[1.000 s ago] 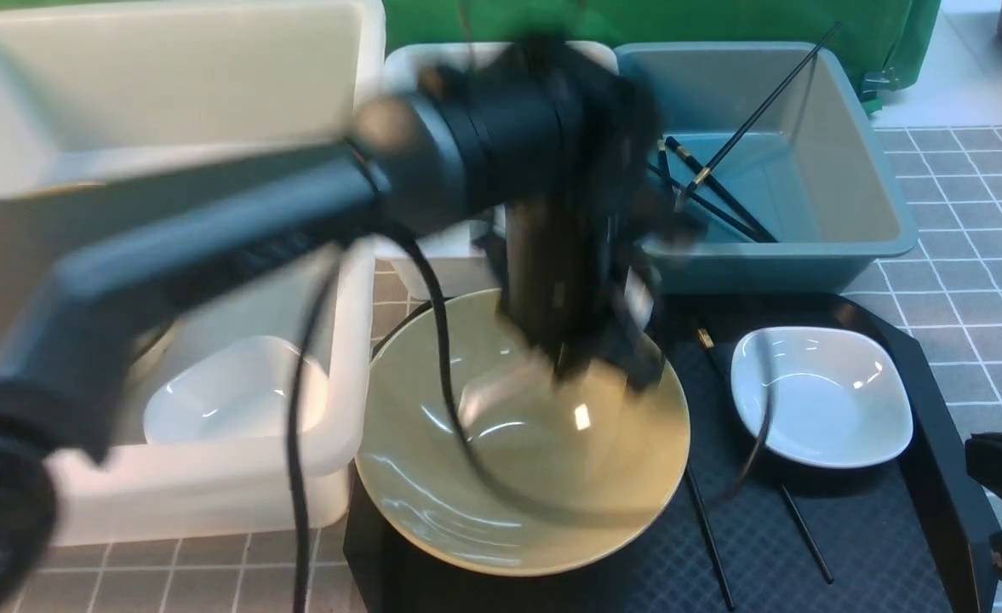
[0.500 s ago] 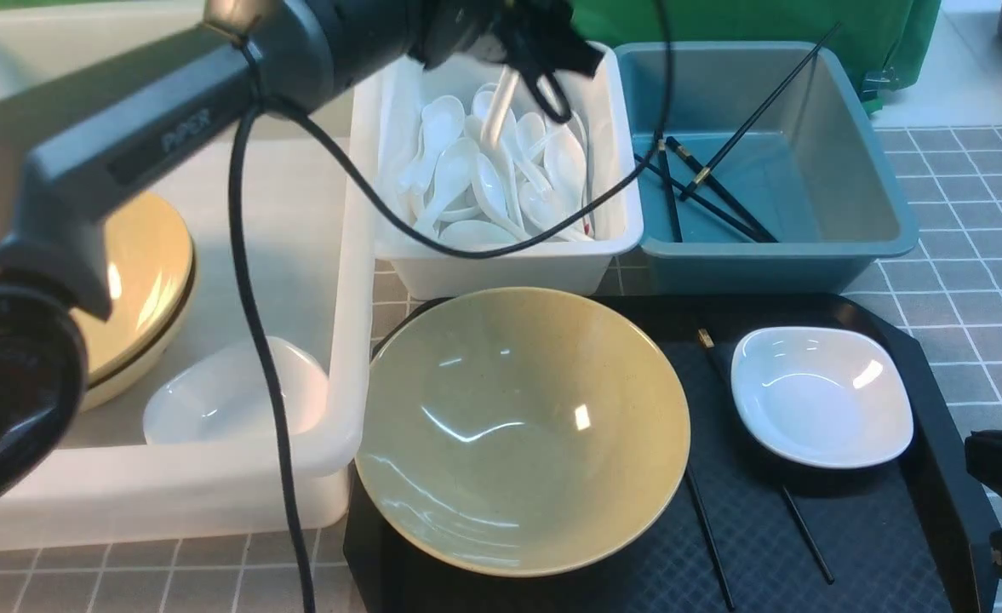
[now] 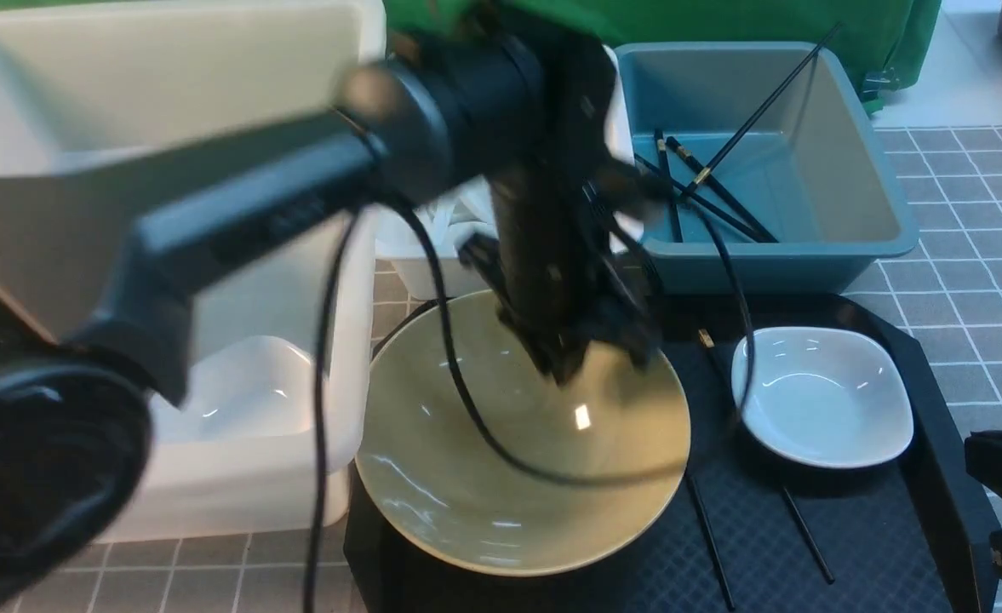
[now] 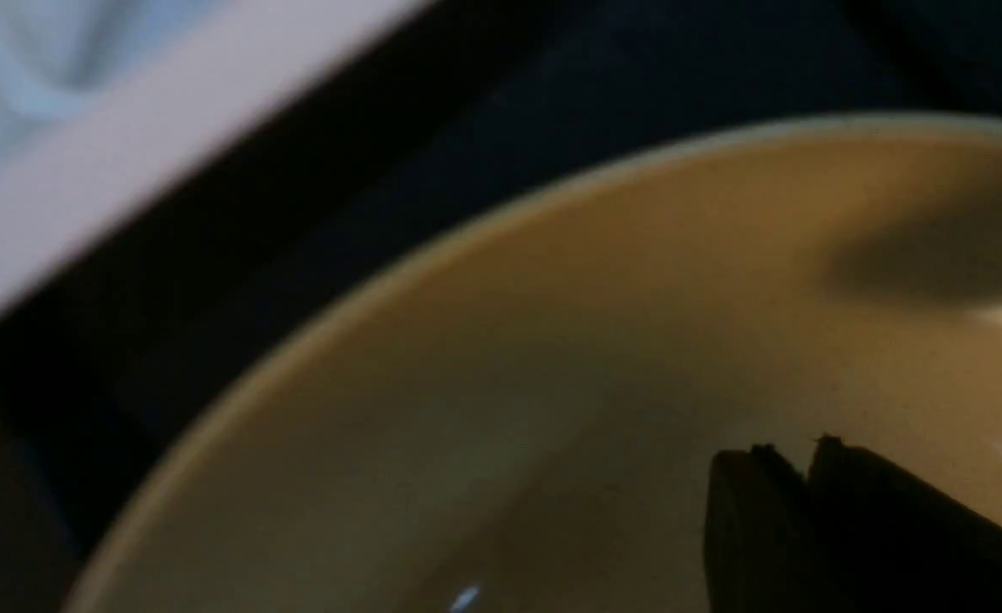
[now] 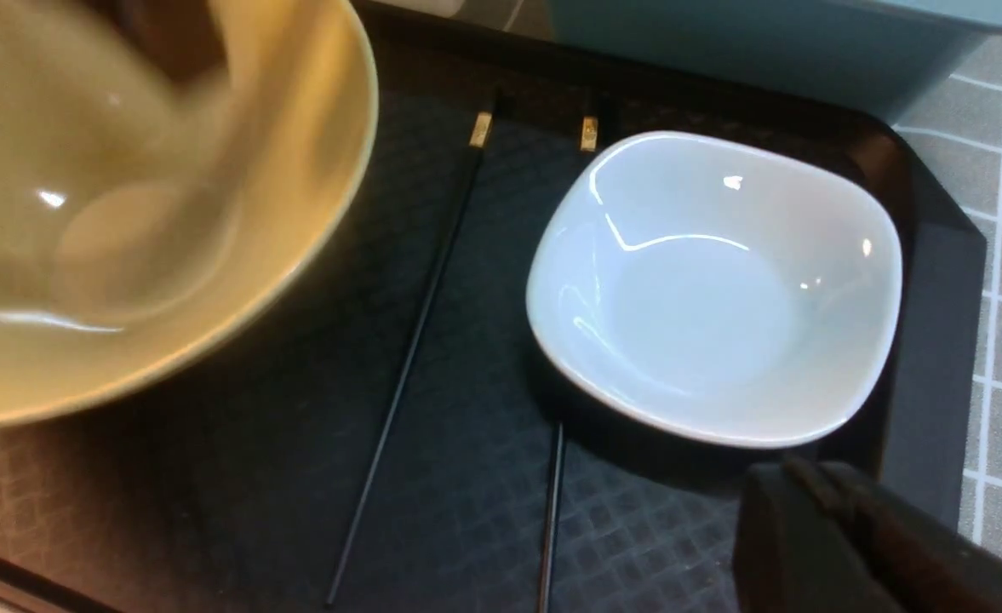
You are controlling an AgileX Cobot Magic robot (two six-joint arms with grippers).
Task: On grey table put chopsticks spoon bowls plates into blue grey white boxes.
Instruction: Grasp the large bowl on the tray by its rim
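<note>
My left gripper [image 3: 564,368] hangs shut and empty just inside the far rim of the olive-yellow bowl [image 3: 501,477] on the black tray; its jaws [image 4: 794,455] meet above the bowl's inner wall [image 4: 509,383]. To the right, a white bowl [image 3: 820,396] lies on the tray over one of two loose chopsticks [image 3: 709,536]. More chopsticks [image 3: 705,183] lean in the blue-grey box [image 3: 858,230]. My left arm hides most of the white box [image 3: 407,264] and the spoons in it. My right gripper [image 5: 794,477] is shut and empty at the tray's right edge, near the white bowl [image 5: 713,289].
The large off-white tub [image 3: 347,358] stands on the left with a white bowl [image 3: 245,392] inside. The black tray [image 3: 935,477] sits on the grey tiled table [image 3: 977,281]. My left arm and its cable cross the middle of the front view.
My left arm swung from the bowl to the white box, where a spoon hung from its jaws, then came back over the bowl with the jaws shut and empty. The right arm stayed still.
</note>
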